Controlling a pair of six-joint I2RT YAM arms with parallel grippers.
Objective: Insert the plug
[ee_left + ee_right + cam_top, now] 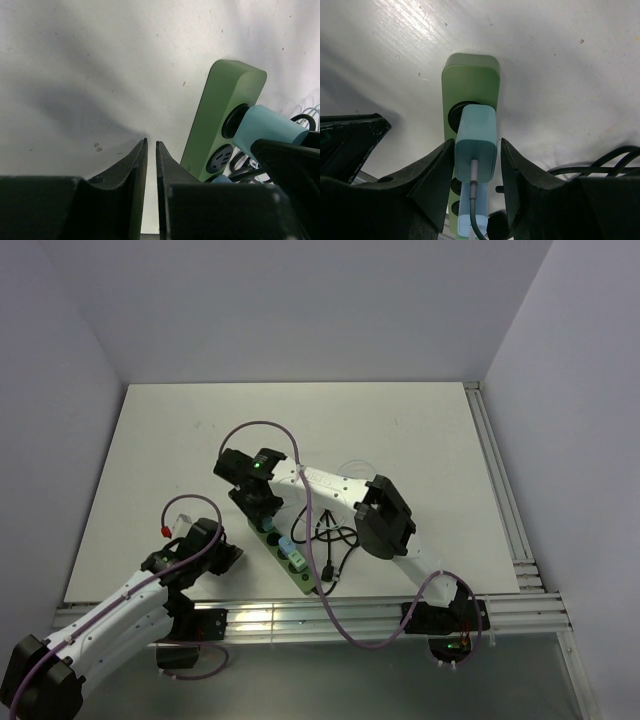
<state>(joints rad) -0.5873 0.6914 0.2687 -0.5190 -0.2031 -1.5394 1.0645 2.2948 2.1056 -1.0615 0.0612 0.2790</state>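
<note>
Blue plug (477, 130) stood nose-down, cable end up, at the far-end socket of the green power strip (470, 75), which ran diagonally by the surface's (400, 430) near edge. Right gripper (476, 142) hugged the plug closely, couldn't tell if it was clamped. Left gripper (150, 145) was nearly closed and empty.

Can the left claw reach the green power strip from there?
Probably yes: only table lies between the left claw and the power strip, though the right claw is around its blue plug.
</note>
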